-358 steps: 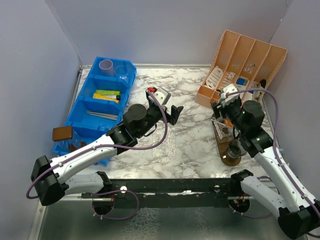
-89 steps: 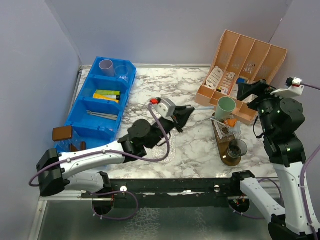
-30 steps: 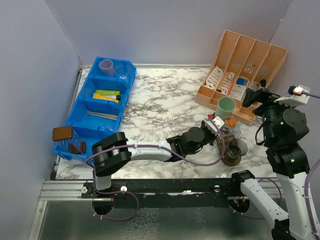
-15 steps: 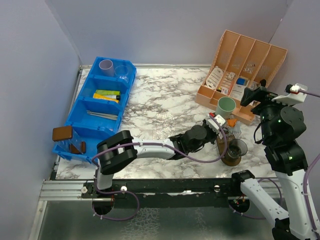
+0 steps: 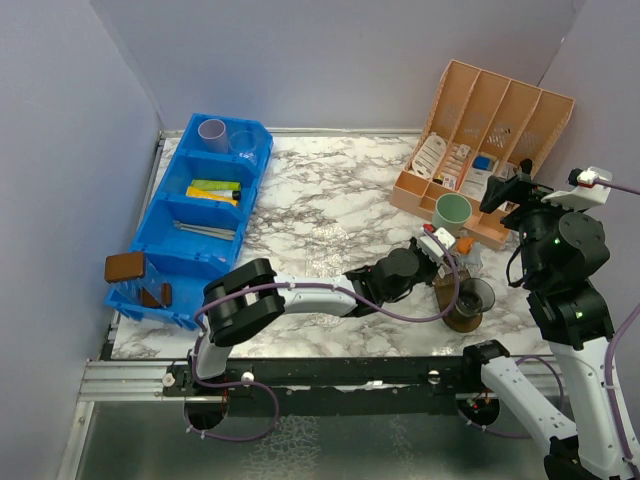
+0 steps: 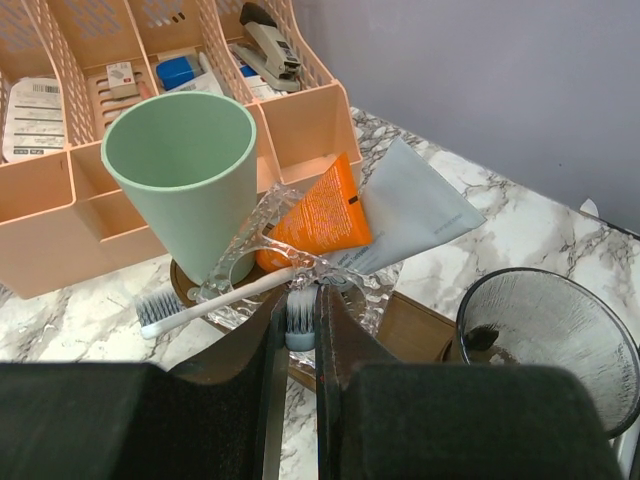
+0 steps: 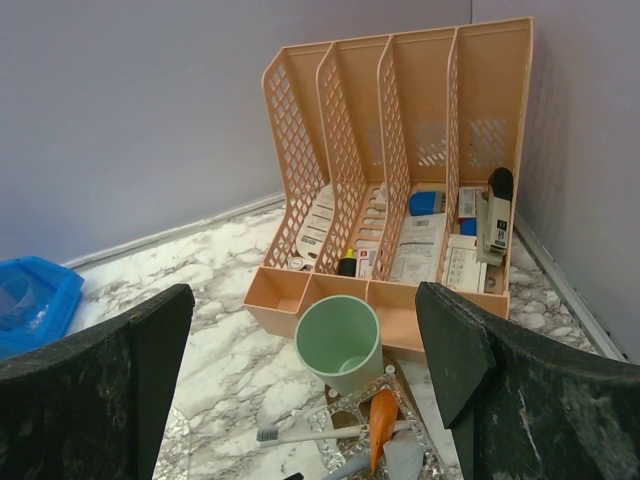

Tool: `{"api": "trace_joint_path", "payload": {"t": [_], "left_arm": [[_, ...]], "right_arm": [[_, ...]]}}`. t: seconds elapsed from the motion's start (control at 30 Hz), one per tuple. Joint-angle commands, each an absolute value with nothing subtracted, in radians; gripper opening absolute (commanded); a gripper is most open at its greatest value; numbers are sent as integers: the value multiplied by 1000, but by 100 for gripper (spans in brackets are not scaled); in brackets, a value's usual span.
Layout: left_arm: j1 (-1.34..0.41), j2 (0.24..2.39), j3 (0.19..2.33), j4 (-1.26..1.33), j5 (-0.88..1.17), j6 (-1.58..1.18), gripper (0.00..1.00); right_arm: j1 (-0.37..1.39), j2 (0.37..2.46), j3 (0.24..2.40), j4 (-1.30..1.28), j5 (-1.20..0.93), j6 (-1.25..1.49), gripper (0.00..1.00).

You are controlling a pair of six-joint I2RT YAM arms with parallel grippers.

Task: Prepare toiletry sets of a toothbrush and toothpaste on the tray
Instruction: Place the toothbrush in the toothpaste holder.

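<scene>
A dark wooden tray (image 6: 418, 325) (image 5: 458, 322) sits at the right. On it stand a mint green cup (image 6: 185, 175) (image 5: 452, 213) (image 7: 340, 340) and a smoky dark cup (image 6: 545, 340) (image 5: 472, 297). Between them a clear ribbed dish (image 6: 245, 250) holds an orange tube (image 6: 325, 215) (image 7: 383, 420), a pale grey tube (image 6: 410, 205) and a white toothbrush (image 6: 200, 305) (image 7: 310, 432). My left gripper (image 6: 297, 300) (image 5: 440, 250) is shut on the head of a grey-blue toothbrush (image 6: 300, 318) at the dish's near rim. My right gripper (image 7: 303, 310) (image 5: 515, 190) hangs open high above the mint cup, holding nothing.
A peach file organiser (image 5: 490, 120) (image 7: 400, 150) with stationery stands right behind the tray. At the far left a blue bin (image 5: 170, 235) holds a lilac cup (image 5: 212, 130), coloured tubes (image 5: 215, 190) and thin toothbrushes (image 5: 205, 230). Walls close in on three sides.
Over the last second my left gripper has edged a little further right, up to the dish on the tray, still holding the toothbrush. The right arm has hardly moved.
</scene>
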State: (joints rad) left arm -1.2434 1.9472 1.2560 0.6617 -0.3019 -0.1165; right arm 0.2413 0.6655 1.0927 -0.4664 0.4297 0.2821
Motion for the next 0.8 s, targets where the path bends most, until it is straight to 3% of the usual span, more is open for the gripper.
{"api": "trace_joint_path", "payload": {"t": [0.0, 0.1, 0.33, 0.57, 0.77], "left_arm": [[-1241, 1963, 1299, 661, -276, -129, 0], [-1239, 1968, 1305, 655, -279, -129, 0], [-1238, 1967, 1298, 646, -287, -143, 18], [-1238, 1937, 1285, 637, -274, -151, 43], [-1236, 1864, 1240, 629, -268, -167, 59]], "right_arm": [[247, 660, 1082, -428, 459, 267, 94], [247, 659, 1076, -426, 459, 267, 94], [247, 662, 1078, -424, 458, 266, 94], [247, 661, 1077, -425, 457, 268, 94], [247, 662, 1077, -421, 456, 266, 94]]}}
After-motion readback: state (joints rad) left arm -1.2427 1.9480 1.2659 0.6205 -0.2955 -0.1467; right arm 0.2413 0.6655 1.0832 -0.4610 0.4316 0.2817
